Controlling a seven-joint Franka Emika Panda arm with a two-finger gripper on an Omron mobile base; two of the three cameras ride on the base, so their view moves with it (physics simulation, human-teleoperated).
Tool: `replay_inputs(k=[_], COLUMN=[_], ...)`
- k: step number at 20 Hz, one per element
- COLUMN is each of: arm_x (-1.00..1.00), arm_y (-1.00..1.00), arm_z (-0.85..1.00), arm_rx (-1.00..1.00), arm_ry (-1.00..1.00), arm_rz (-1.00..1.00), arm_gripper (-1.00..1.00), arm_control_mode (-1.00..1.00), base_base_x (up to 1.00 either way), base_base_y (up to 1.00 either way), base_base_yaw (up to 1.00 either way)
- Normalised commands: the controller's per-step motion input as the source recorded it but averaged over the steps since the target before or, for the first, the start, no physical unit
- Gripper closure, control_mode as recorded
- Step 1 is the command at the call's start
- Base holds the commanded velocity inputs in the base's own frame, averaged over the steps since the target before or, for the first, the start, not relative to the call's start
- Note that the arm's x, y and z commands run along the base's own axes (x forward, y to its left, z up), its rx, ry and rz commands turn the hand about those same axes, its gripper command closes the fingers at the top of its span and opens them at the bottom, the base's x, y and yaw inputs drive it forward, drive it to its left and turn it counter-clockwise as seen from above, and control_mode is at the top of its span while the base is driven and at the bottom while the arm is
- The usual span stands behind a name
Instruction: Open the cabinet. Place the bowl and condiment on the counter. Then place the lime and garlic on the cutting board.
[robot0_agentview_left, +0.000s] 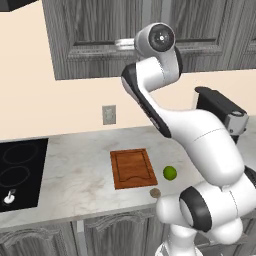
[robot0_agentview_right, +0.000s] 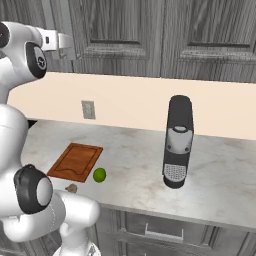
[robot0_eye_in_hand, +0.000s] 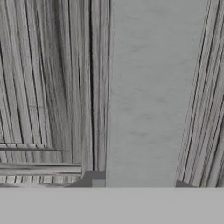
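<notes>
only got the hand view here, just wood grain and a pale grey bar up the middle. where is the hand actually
observer: the hand is raised high, right against the front of the cabinet, well above the worktop; the doors look shut.
operator: ok whats down below it
observer: the lime lies on the counter just right of the cutting board, not on it.
operator: and the garlic
observer: the garlic sits on the counter off the board's near right corner; nothing lies on the board.
</notes>
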Motion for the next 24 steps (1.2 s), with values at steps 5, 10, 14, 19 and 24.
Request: replay_inputs(k=[5, 10, 14, 19, 24], arm_x=[0.0, 0.0, -0.04, -0.25, -0.63], arm_y=[0.83, 1.0, 1.0, 1.0, 1.0], arm_z=[-0.08, 0.0, 0.0, 0.0, 0.0], arm_rx=[0.02, 0.05, 0.0, 0.0, 0.0], arm_ry=[0.02, 0.01, 0.0, -0.02, -0.08], arm_rz=[0.0, -0.01, -0.02, -0.01, 0.0], arm_gripper=[1.0, 1.0, 1.0, 1.0, 1.0], arm_control_mode=[-1.0, -1.0, -1.0, -1.0, -1.0], base_base_x=[0.0, 0.0, 0.0, 0.0, 0.0], base_base_y=[0.0, 0.0, 0.0, 0.0, 0.0], base_base_yaw=[0.0, 0.0, 0.0, 0.0, 0.0])
